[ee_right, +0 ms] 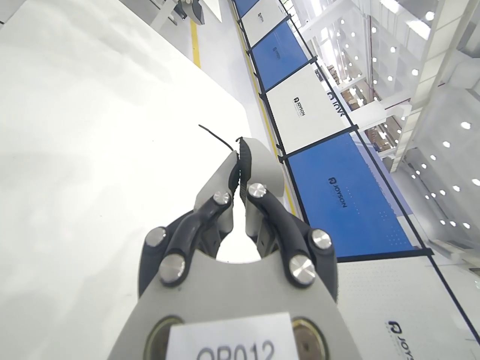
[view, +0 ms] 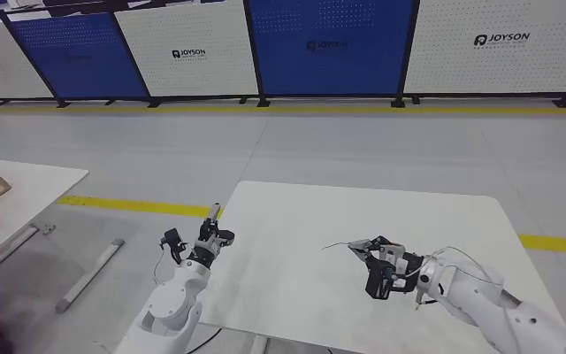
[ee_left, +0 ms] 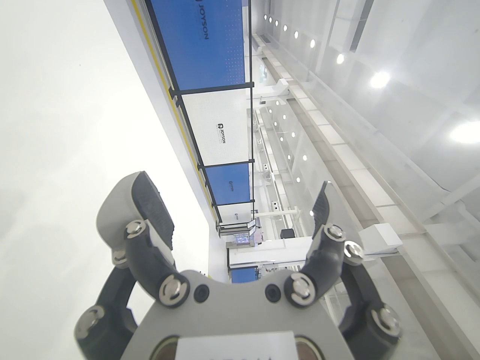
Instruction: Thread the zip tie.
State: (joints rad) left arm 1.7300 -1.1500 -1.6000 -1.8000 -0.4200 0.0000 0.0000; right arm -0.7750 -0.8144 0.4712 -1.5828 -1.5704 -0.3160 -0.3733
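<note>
Zip tie (ee_right: pixel 214 136) tip twd L gripper (view: pixel 218 223)

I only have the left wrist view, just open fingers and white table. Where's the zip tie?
Observer: The right gripper is shut on the zip tie.
Operator: How much sticks out?
Observer: Only a thin black tail past the fingers; the rest is hidden between them.
Operator: Which way does it point?
Observer: In the top view, toward the left gripper, which is well apart at the left edge of the table.
</note>
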